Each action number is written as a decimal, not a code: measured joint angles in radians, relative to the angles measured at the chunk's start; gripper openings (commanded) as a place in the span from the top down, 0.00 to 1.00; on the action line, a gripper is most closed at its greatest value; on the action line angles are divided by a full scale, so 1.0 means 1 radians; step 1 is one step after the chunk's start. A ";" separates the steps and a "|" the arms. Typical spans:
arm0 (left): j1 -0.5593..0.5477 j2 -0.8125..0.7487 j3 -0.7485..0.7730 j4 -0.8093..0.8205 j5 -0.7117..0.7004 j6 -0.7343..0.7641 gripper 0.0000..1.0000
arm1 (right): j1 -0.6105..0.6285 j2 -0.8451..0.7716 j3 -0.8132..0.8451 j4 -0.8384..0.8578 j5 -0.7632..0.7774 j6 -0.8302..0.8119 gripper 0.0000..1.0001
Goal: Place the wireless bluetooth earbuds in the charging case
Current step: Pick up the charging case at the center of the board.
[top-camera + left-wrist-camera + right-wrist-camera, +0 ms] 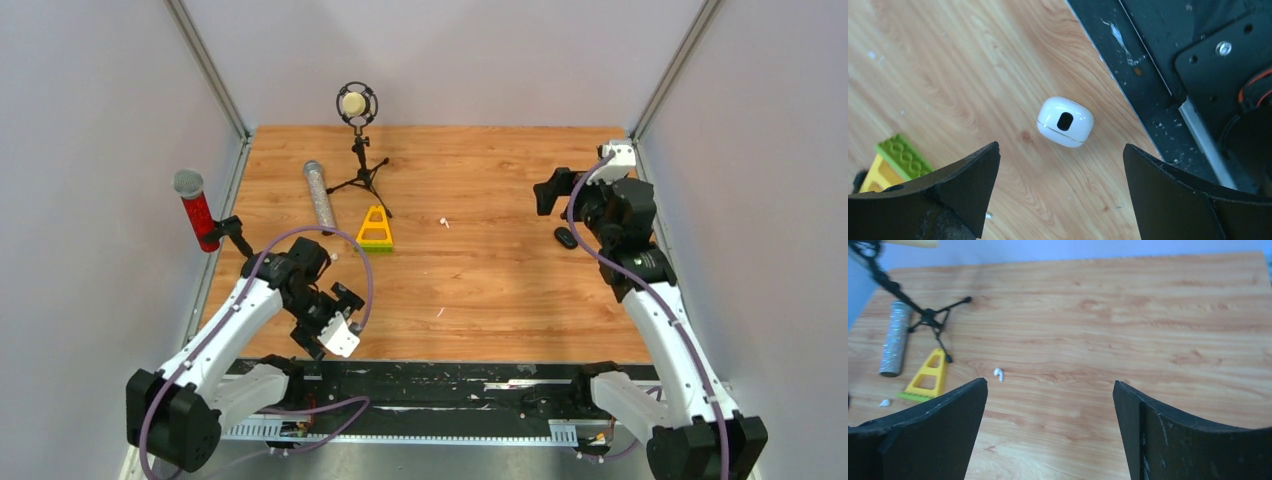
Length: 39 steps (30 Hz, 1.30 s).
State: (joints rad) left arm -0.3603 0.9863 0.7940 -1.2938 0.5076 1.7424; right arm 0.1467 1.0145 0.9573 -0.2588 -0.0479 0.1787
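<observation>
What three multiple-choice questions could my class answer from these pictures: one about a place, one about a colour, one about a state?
1. Where is the charging case? A on the wooden table B in a drawer C held in the air
2. What colour is the frame of the triangular block? A red B yellow C blue
3. How is the left gripper? A shut B open, empty C gripping the case
Answers: 1 A, it lies on bare wood; 2 B, yellow above a green base; 3 B, fingers apart, case untouched.

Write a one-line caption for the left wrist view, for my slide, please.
Open left gripper points at the closed white charging case lying on the wooden table.
</observation>
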 measured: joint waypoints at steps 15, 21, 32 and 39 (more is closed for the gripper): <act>0.000 0.240 -0.161 0.293 -0.070 0.294 0.08 | 0.007 -0.093 -0.094 0.111 -0.224 -0.031 0.00; 0.000 0.303 -0.148 0.283 -0.106 0.294 0.34 | 0.024 -0.078 -0.094 0.107 -0.231 -0.035 0.01; -0.013 0.320 -0.141 0.256 -0.109 0.295 0.70 | 0.036 -0.066 -0.094 0.089 -0.230 -0.050 0.03; -0.030 0.313 -0.135 0.255 -0.072 0.295 0.77 | 0.081 -0.002 -0.094 0.073 -0.245 -0.027 0.05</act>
State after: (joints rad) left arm -0.3901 1.2995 0.6594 -1.0389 0.4351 2.0373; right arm 0.2276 1.0126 0.8635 -0.1860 -0.2932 0.1520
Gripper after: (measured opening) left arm 0.610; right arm 0.958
